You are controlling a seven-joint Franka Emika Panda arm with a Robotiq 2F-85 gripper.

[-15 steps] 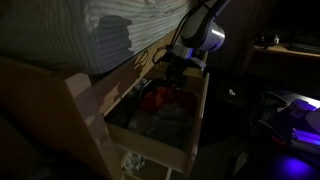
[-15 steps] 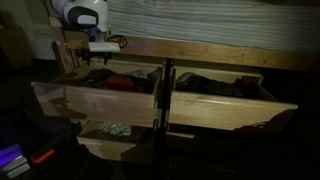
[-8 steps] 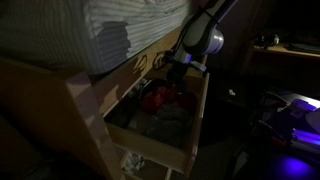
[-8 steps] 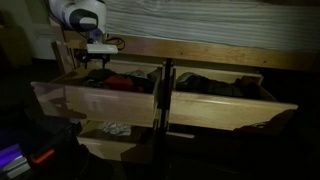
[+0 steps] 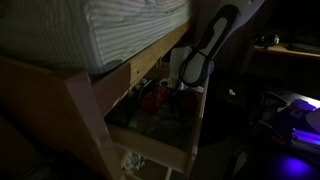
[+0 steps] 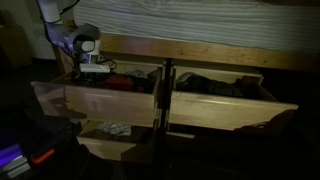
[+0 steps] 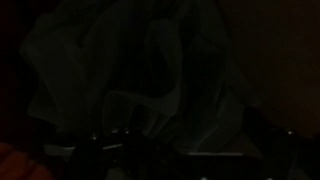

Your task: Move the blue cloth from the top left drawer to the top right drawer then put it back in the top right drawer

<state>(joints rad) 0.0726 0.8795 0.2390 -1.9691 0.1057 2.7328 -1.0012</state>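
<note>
The scene is very dark. In both exterior views my arm reaches down into the top left drawer (image 6: 95, 100), and my gripper (image 6: 95, 70) sits low inside it in the drawer's left part. A pale grey-blue fabric, the blue cloth (image 5: 162, 122), lies in the front part of that drawer. The wrist view is filled with pale crumpled folds of cloth (image 7: 150, 85) close under my gripper (image 7: 198, 125). Its jaws stand apart as dim dark shapes at either side, with nothing seen between them. The top right drawer (image 6: 235, 105) is pulled out.
A red fabric item (image 5: 155, 98) lies in the left drawer beside my gripper, also seen as a red patch (image 6: 120, 83). Dark clothing (image 6: 215, 88) fills the right drawer. A lower drawer (image 6: 112, 135) is open. A striped mattress (image 5: 100, 35) overhangs the drawers.
My arm has dropped from above the drawer's rim down into the top left drawer, toward the fabric. The jaws have finished spreading. The drawers and clothes have not moved.
</note>
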